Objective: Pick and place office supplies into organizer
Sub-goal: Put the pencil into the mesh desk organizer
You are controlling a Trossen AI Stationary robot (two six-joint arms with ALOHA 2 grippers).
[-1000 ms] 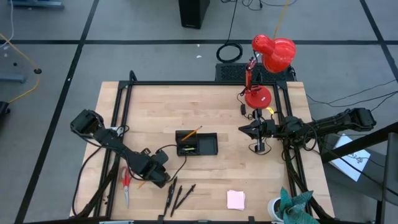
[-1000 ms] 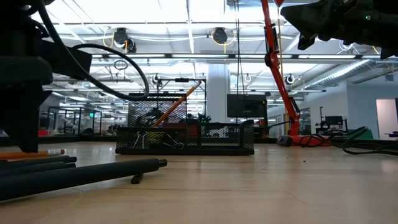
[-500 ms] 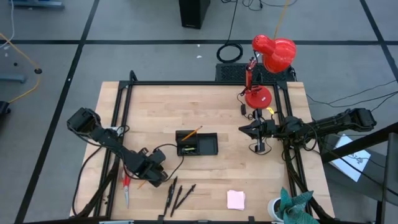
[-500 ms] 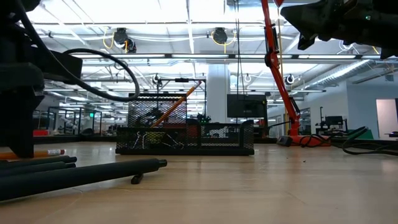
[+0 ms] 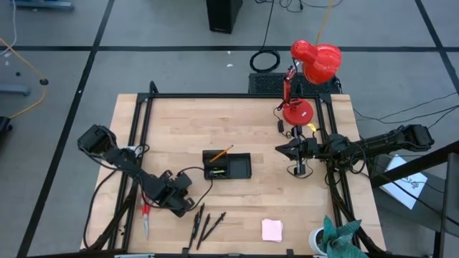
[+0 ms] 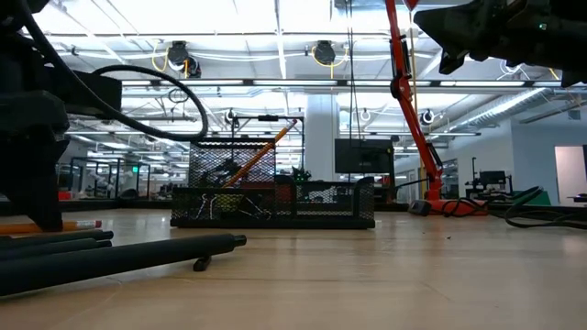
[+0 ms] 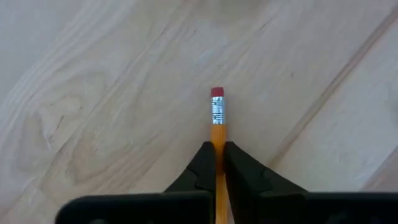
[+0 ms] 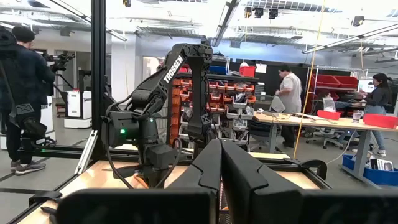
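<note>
My left gripper [image 5: 177, 208] is down at the table's near left and shut on an orange pencil [image 7: 217, 127]. The pencil's red eraser end [image 7: 216, 93] sticks out past the fingertips. Beside it lie red-handled scissors [image 5: 145, 215] and thin black pens [image 5: 204, 226]. A pale pink note pad [image 5: 272, 229] lies flat near the front edge. The black organizer [image 5: 227, 166] stands at mid-table, with another orange pencil [image 5: 222, 153] leaning out of it. My right gripper [image 5: 281, 149] waits, shut, raised at the table's right. My left gripper pinches the pencil's shaft [image 7: 217, 138] between its two fingertips, a short way behind the metal ferrule. The fingers come steeply from above, one on each side of the shaft. In the low view the pencil [image 6: 55, 224] lies level at the table top.
A red desk lamp [image 5: 308, 72] stands at the far right corner. A white pot with a green plant [image 5: 330, 240] sits at the near right corner. Bare wood lies between the organizer and the note pad.
My left gripper has sunk a little toward the table at the pencil and shifted slightly toward the left edge. The right arm has kept still.
</note>
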